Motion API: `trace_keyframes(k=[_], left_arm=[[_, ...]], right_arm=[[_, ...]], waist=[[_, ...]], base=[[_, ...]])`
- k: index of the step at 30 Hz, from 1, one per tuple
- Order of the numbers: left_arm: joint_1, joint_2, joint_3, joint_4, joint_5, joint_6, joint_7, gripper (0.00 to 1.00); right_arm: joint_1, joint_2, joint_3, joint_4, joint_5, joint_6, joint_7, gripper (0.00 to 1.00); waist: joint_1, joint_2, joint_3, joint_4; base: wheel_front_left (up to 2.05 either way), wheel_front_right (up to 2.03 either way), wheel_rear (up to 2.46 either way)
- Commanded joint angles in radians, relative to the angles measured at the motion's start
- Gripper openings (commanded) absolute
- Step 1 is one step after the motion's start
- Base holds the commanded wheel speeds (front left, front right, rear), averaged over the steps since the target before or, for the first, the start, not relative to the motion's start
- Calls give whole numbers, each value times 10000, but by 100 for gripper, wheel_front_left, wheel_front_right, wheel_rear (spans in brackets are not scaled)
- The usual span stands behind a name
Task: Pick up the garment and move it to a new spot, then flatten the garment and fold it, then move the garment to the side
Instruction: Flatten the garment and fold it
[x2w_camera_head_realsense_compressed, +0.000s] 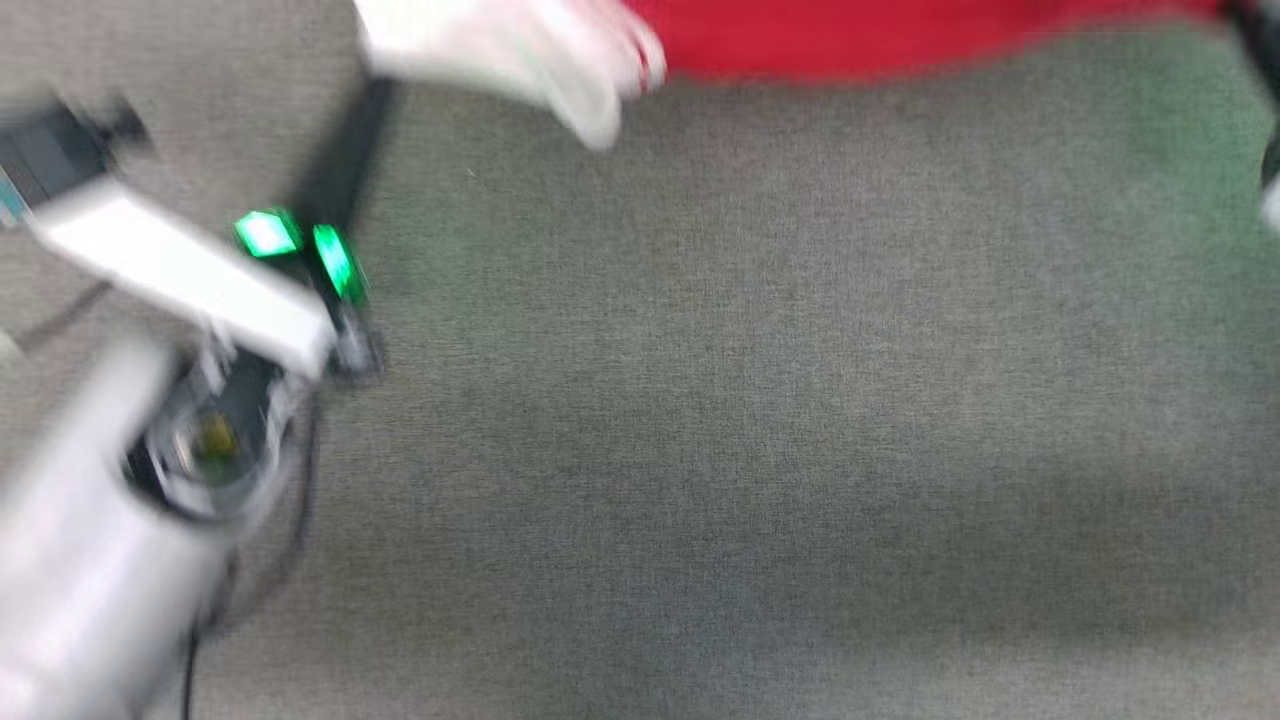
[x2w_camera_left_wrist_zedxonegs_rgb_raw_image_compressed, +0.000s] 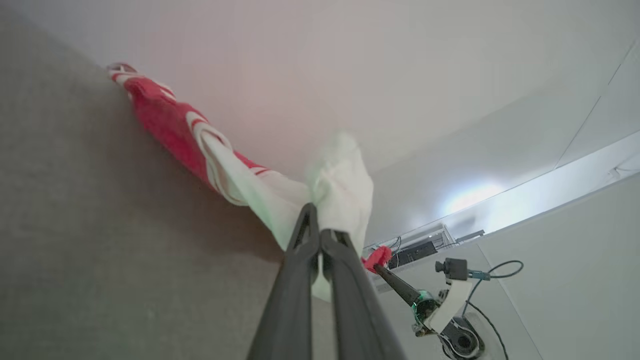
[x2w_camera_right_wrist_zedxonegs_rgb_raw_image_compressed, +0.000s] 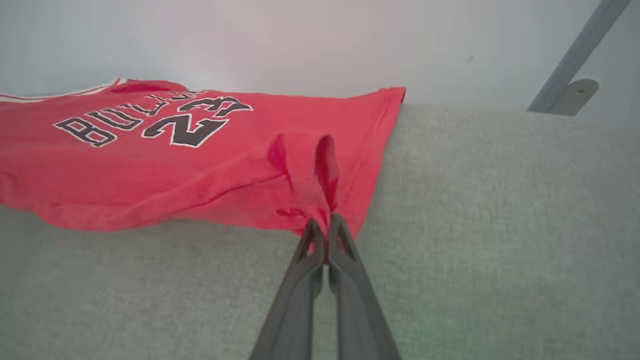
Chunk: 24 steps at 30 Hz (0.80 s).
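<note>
Surroundings first: it's all on a grey felt-like surface (x2w_camera_head_realsense_compressed: 760, 420) that runs up to a plain pale wall (x2w_camera_right_wrist_zedxonegs_rgb_raw_image_compressed: 300, 40). There's a grey metal bracket (x2w_camera_right_wrist_zedxonegs_rgb_raw_image_compressed: 570, 92) on the wall past the surface's far edge, and in the left wrist view some dark boxes and cables (x2w_camera_left_wrist_zedxonegs_rgb_raw_image_compressed: 415, 250) sit off beyond the edge. The garment (x2w_camera_right_wrist_zedxonegs_rgb_raw_image_compressed: 150, 165) is a red jersey with dark lettering and a 23 on it, stretched out along the far edge of the surface. The left gripper (x2w_camera_left_wrist_zedxonegs_rgb_raw_image_compressed: 316, 222) has its fingers pinched tight on a white bunch of the cloth, which puffs up just above the tips while the striped red part trails away along the surface. The right gripper (x2w_camera_right_wrist_zedxonegs_rgb_raw_image_compressed: 325, 225) is clamped on the red hem near a corner, with the fabric puckered into a little fold right above the tips. The head view is badly smeared, so all I can really make out there is red along the top edge, a white lump at upper left and two green lights (x2w_camera_head_realsense_compressed: 300, 245) on the left wrist.
</note>
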<state>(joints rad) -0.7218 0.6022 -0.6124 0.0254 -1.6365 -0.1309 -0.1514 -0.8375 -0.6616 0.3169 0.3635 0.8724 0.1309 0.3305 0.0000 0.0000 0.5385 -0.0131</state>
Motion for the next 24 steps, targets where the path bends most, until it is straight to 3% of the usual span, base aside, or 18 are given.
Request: trace_keyframes(k=[1, 10, 24], left_arm=[[199, 7, -27, -145, 66, 11, -53, 0], [3197, 876, -526, -1873, 808, 10, -628, 0], [6063, 2693, -1575, -4284, 1253, 10, -831, 0]], right_arm=[[220, -75, -54, -161, 83, -3, 48, 0], [4192, -719, -1275, -2702, 491, -3, 1026, 0], [8252, -295, -3608, -5278, 586, -2, 2556, 0]], waist=[[0, 0, -137, 55], [0, 0, -778, 210], [0, 0, -1394, 164]], base=[[0, 0, 0], [0, 0, 0], [0, 0, 0]])
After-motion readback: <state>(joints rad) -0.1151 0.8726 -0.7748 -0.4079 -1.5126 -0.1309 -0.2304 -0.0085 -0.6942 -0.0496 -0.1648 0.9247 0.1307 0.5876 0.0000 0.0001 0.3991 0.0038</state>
